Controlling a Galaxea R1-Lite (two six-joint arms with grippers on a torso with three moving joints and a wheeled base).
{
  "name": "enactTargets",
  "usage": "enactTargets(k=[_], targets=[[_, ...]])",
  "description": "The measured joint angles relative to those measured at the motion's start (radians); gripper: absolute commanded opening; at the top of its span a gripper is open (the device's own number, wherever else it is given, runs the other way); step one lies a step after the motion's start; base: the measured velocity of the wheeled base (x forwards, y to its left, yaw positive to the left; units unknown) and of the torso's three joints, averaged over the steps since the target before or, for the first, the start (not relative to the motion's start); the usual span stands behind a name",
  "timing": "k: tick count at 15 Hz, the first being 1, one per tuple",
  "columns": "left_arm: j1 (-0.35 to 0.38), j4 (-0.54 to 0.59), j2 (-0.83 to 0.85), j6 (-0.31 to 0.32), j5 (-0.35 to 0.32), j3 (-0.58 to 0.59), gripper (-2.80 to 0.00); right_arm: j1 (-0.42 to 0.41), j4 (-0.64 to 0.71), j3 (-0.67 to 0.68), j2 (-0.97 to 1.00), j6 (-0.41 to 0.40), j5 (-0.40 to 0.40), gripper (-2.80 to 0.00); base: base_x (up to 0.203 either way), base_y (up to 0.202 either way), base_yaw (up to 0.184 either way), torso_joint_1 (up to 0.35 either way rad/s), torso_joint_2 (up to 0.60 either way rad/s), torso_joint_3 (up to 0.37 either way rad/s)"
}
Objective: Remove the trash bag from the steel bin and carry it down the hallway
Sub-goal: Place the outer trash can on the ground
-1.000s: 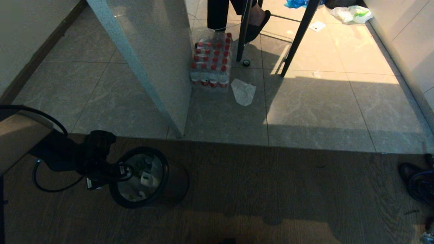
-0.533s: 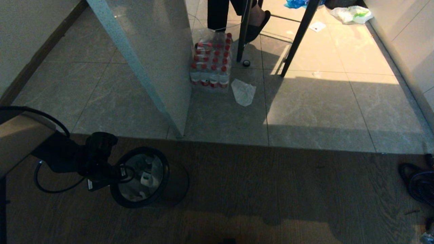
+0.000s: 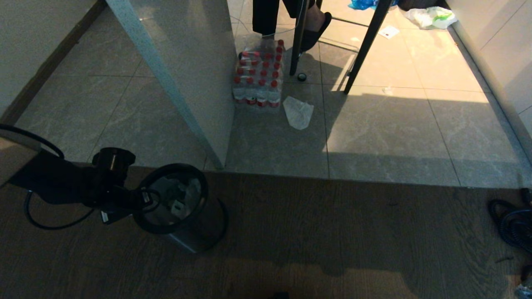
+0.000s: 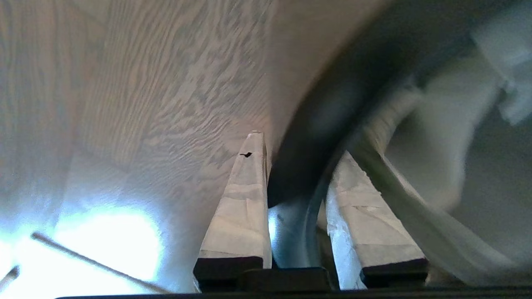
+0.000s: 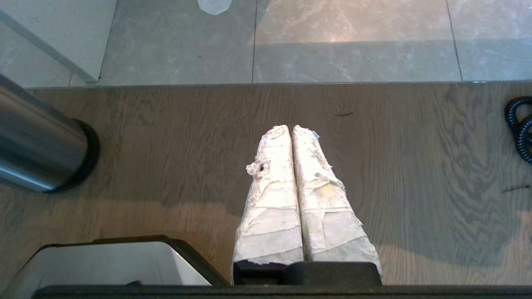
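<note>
The steel bin stands on the wooden floor at the lower left, tipped so that its brushed side shows below its black top ring. The trash bag lines it, with pale rubbish showing inside. My left gripper is shut across the bin's rim, with one finger outside and one finger inside. In the left wrist view the black rim runs between the fingers, and the bag's pale film lies beside the inner one. My right gripper is shut and holds nothing, hanging over the wood floor to the right of the bin. The hallway tiles begin just beyond.
A grey partition ends near the bin. Behind it lie a pack of red-capped bottles and a flat white sheet. A person's legs and black chair legs stand further off. A white-and-green bag lies far right, and a black coiled cable at the right edge.
My left arm has drawn back and upward with the rim in its grip. The bin's top has followed it and the bin has tipped, so its steel side now shows.
</note>
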Motion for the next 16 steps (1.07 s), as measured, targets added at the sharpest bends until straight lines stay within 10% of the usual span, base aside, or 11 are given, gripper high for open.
enactTargets(k=[16], targets=[[0.007, 0.415, -0.554, -0.127, -0.119, -0.114, -2.8, 0.0, 0.0, 0.0, 0.0, 0.0, 0.0, -2.8, 0.0, 0.0, 0.0, 0.0, 0.0, 0.0]])
